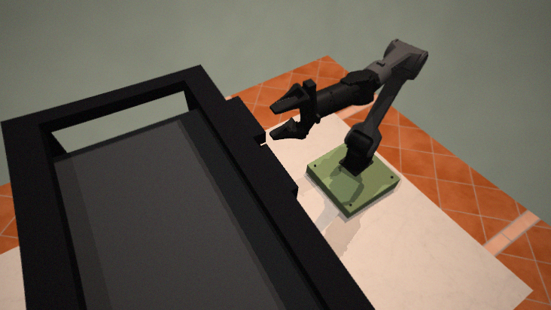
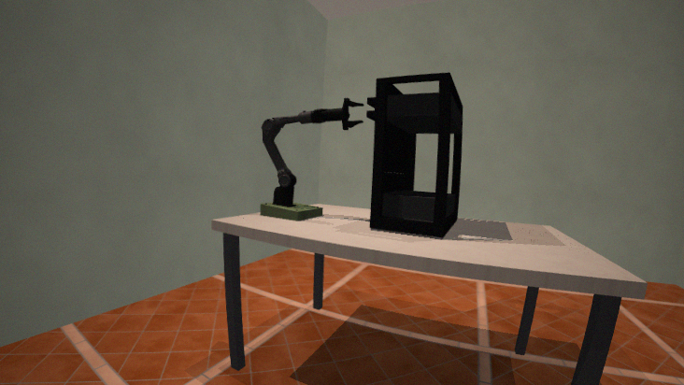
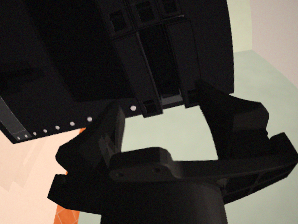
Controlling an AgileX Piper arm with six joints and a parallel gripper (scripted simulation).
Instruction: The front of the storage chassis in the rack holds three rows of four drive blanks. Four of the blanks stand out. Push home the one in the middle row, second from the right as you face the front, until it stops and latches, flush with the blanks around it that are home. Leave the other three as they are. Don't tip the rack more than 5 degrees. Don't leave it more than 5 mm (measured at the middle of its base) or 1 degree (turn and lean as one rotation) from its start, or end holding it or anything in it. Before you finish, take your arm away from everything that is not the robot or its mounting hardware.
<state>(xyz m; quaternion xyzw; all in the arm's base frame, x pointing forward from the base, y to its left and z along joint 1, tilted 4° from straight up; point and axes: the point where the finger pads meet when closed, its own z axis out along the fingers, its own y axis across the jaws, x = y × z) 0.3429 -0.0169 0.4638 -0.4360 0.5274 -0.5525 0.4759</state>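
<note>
The black rack (image 2: pixel 415 152) stands on the white table, with the dark storage chassis (image 2: pixel 411 112) near its top. Blanks stick out of the front as small black stubs (image 2: pixel 371 107); from above two protruding blanks show at the rack's front edge (image 1: pixel 259 139). I cannot tell the rows apart in the top and exterior views. My gripper (image 2: pixel 356 114) is open and empty, held level a short way in front of the chassis front; it also shows in the overhead view (image 1: pixel 274 121). In the wrist view the fingers frame the dark chassis face with its blanks (image 3: pixel 149 50), close ahead.
The arm's green base plate (image 1: pixel 352 180) is bolted to the table beside the rack. The table's edge runs close behind the base. Tiled floor lies below.
</note>
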